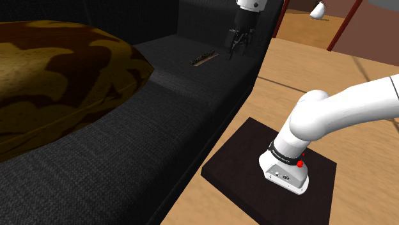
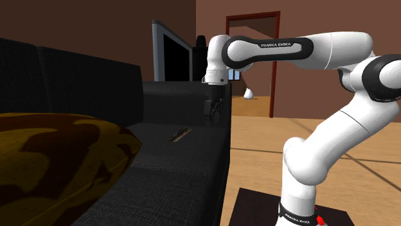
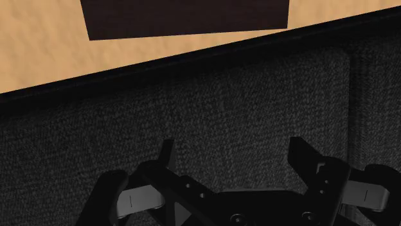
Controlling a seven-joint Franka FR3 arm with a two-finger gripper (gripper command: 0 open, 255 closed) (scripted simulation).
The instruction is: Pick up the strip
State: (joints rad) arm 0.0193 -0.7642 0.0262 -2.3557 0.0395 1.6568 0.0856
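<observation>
My fingers (image 3: 305, 157) hang spread over the front edge of the sofa (image 1: 179, 96). The strip (image 1: 204, 59) seems just beside them, so next I'd shift across and descend.

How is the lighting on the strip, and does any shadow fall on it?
Shoulder view: the strip lies dim on the dark sofa, no distinct shadow. Second exterior view: it reads paler than the sofa. Wrist view: open fingers blend into the dark sofa.

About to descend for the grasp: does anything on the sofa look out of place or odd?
Nothing stands out. The strip lies flat on the dark sofa seat. The open end effector hangs beside it, nearer the seat's edge by the floor, not over the strip.
</observation>
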